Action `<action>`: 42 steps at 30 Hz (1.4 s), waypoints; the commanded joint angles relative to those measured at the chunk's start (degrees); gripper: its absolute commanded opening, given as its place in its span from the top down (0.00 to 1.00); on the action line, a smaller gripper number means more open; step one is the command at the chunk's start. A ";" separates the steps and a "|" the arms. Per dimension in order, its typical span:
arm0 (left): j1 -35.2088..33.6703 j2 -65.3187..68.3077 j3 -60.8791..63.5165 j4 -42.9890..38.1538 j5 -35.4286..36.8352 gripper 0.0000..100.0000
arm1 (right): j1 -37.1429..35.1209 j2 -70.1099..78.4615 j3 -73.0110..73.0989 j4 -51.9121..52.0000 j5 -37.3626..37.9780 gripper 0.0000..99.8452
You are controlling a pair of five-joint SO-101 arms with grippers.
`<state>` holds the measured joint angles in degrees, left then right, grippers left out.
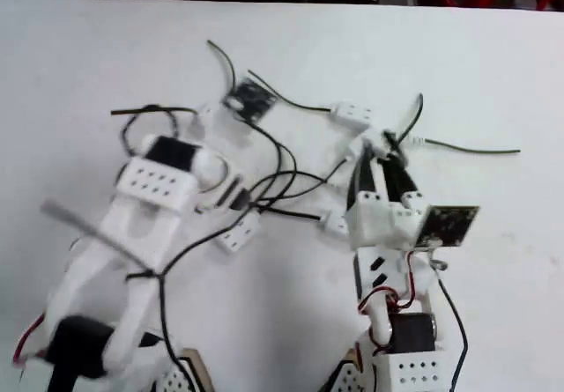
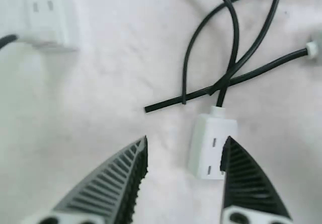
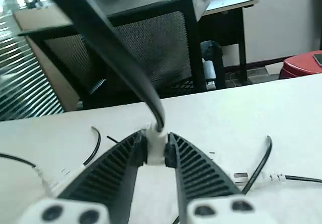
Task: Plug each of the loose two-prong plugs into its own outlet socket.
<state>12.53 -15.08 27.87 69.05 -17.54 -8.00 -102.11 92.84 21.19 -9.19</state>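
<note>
While loose cords (image 1: 282,176) tangle at the middle of the tabletop (image 1: 493,75), bare surface runs wide toward its far edge and along its right side. The left pincer (image 2: 185,142) hangs low over the surface, spread wide and holding nothing, one finger just beside an outlet socket (image 2: 209,151). The right pincer (image 3: 156,139), levelled toward the far edge, is clamped on a white plug (image 3: 157,153) trailing a black cord (image 3: 100,43).

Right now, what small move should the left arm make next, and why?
Probably lower the left gripper and close on the white socket: its fingers stand open with the socket lying on the table between them. The right gripper is shut on a white connector.
</note>
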 commanded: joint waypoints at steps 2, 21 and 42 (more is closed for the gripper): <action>-10.42 -18.51 7.21 0.62 0.35 0.76 | -3.74 -0.48 -3.52 0.31 4.57 0.98; -35.12 -39.34 45.01 -25.76 0.53 0.76 | -39.08 20.79 -14.15 19.03 15.03 0.98; -35.30 -39.34 45.63 -25.67 0.53 0.76 | -41.63 48.13 -12.40 -4.70 10.37 0.98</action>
<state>-22.55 -53.23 73.67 44.53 -17.63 -49.32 -57.01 81.67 19.96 1.80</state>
